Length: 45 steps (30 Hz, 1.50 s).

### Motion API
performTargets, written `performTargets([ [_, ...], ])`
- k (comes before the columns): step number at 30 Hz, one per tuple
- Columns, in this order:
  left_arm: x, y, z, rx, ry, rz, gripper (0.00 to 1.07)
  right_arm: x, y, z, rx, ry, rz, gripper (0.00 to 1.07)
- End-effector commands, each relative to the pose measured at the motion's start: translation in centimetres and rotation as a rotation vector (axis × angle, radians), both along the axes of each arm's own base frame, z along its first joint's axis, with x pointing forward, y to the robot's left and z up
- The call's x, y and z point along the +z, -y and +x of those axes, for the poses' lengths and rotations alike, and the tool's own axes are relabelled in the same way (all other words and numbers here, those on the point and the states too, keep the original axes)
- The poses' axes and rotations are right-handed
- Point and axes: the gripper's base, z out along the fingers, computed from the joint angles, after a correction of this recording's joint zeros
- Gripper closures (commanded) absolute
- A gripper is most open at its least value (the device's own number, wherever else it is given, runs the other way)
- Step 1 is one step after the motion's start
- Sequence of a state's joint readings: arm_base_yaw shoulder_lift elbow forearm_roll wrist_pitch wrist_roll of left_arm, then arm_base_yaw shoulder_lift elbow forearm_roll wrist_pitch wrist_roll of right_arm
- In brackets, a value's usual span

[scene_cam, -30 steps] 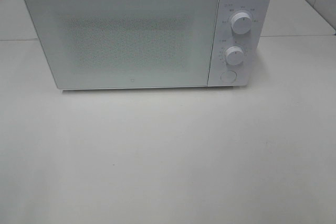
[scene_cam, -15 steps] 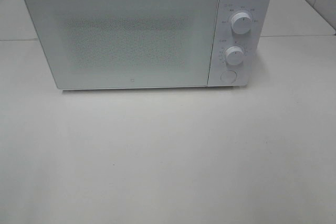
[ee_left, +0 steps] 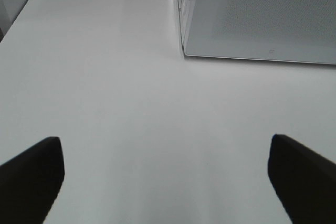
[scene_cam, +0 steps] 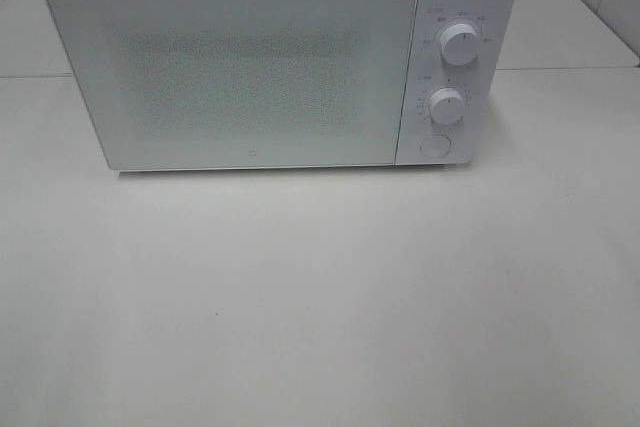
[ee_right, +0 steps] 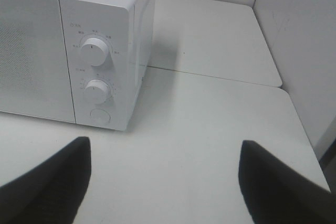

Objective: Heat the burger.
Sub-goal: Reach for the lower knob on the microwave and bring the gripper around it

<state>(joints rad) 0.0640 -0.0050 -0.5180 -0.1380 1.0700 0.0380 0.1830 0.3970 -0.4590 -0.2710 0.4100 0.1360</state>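
The burger is out of view in every frame. A white microwave [scene_cam: 250, 67] stands at the back of the white table [scene_cam: 320, 297] with its door shut. My left gripper [ee_left: 165, 182] hovers open over bare table in front of the microwave's [ee_left: 262, 14] left corner, with nothing between its dark fingers [ee_left: 31, 177]. My right gripper [ee_right: 163, 184] is open and empty too, high over the table, facing the microwave's [ee_right: 31, 51] control panel side. Neither gripper shows in the exterior high view.
The panel carries two round knobs, the upper [scene_cam: 457, 45] and the lower [scene_cam: 447, 104], with a round button [scene_cam: 434, 145] below them. A white wall [ee_right: 299, 40] closes off the table's right side. A seam [scene_cam: 560, 69] crosses the tabletop behind the microwave.
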Motion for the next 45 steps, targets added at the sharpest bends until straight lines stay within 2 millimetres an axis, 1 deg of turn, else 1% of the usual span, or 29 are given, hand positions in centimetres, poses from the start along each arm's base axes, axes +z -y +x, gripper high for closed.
performTargets([
  [1, -0.1, 0.1, -0.1, 0.000, 0.011, -0.006, 0.09, -0.1, -0.5, 1.6, 0.029, 0.041, 0.002, 0.31],
  [2, -0.1, 0.1, -0.1, 0.000, 0.011, -0.006, 0.09, -0.1, -0.5, 1.6, 0.029, 0.041, 0.002, 0.31],
  [4, -0.1, 0.1, -0.1, 0.000, 0.011, -0.006, 0.09, -0.5, -0.9, 2.6, 0.048, 0.041, 0.003, 0.31],
  [5, -0.1, 0.1, -0.1, 0.000, 0.011, -0.006, 0.09, -0.5, -0.9, 2.6, 0.048, 0.041, 0.003, 0.31],
  [6, -0.1, 0.1, -0.1, 0.000, 0.011, -0.006, 0.09, -0.8, -1.1, 3.3, 0.062, 0.046, 0.005, 0.31],
  [7, -0.1, 0.1, -0.1, 0.000, 0.011, -0.006, 0.09, -0.8, -1.1, 3.3, 0.062, 0.046, 0.005, 0.31],
  [9, -0.1, 0.1, -0.1, 0.000, 0.011, -0.006, 0.09, -1.2, -1.5, 4.2, 0.085, 0.067, 0.010, 0.31],
  [10, -0.1, 0.1, -0.1, 0.000, 0.011, -0.006, 0.09, -1.2, -1.5, 4.2, 0.085, 0.067, 0.010, 0.31],
  [12, -0.1, 0.1, -0.1, 0.000, 0.011, -0.006, 0.09, -1.7, -1.9, 5.1, 0.108, 0.079, 0.015, 0.31],
  [13, -0.1, 0.1, -0.1, 0.000, 0.011, -0.006, 0.09, -1.7, -1.9, 5.1, 0.108, 0.079, 0.015, 0.31],
  [18, -0.1, 0.1, -0.1, 0.000, 0.011, -0.006, 0.09, -3.0, -2.7, 6.8, 0.157, 0.115, 0.035, 0.31],
  [19, -0.1, 0.1, -0.1, 0.000, 0.011, -0.006, 0.09, -3.0, -2.7, 6.8, 0.157, 0.115, 0.035, 0.31],
  [21, -0.1, 0.1, -0.1, 0.000, 0.011, -0.006, 0.09, -3.9, -3.0, 7.7, 0.177, 0.107, 0.041, 0.31],
  [22, -0.1, 0.1, -0.1, 0.000, 0.011, -0.006, 0.09, -3.9, -3.0, 7.7, 0.177, 0.107, 0.041, 0.31],
  [23, -0.1, 0.1, -0.1, 0.000, 0.011, -0.006, 0.09, -4.5, -3.3, 8.4, 0.196, 0.108, 0.041, 0.31],
  [25, -0.1, 0.1, -0.1, 0.000, 0.011, -0.006, 0.09, -4.7, -3.4, 8.7, 0.203, 0.115, 0.046, 0.31],
  [27, -0.1, 0.1, -0.1, 0.000, 0.011, -0.006, 0.09, -5.9, -3.9, 10.1, 0.224, 0.098, 0.056, 0.31],
  [30, -0.1, 0.1, -0.1, 0.000, 0.011, -0.006, 0.09, -6.2, -4.0, 10.4, 0.227, 0.092, 0.059, 0.31],
  [32, -0.1, 0.1, -0.1, 0.000, 0.011, -0.006, 0.09, -7.1, -4.4, 11.7, 0.254, 0.113, 0.041, 0.31],
  [35, -0.1, 0.1, -0.1, 0.000, 0.011, -0.006, 0.09, -7.3, -4.4, 11.9, 0.248, 0.123, 0.045, 0.31],
  [36, -0.1, 0.1, -0.1, 0.000, 0.011, -0.006, 0.09, -7.9, -4.3, 12.5, 0.218, 0.121, 0.049, 0.31],
  [38, -0.1, 0.1, -0.1, 0.000, 0.011, -0.006, 0.09, -8.2, -4.2, 12.8, 0.208, 0.121, 0.037, 0.31],
  [40, -0.1, 0.1, -0.1, 0.000, 0.011, -0.006, 0.09, -9.0, -3.9, 13.7, 0.163, 0.135, 0.013, 0.31],
  [43, -0.1, 0.1, -0.1, 0.000, 0.011, -0.006, 0.09, -9.2, -3.8, 13.9, 0.153, 0.140, 0.016, 0.31],
  [45, -0.1, 0.1, -0.1, 0.000, 0.011, -0.006, 0.09, -9.9, -3.8, 14.4, 0.138, 0.146, 0.029, 0.31],
])
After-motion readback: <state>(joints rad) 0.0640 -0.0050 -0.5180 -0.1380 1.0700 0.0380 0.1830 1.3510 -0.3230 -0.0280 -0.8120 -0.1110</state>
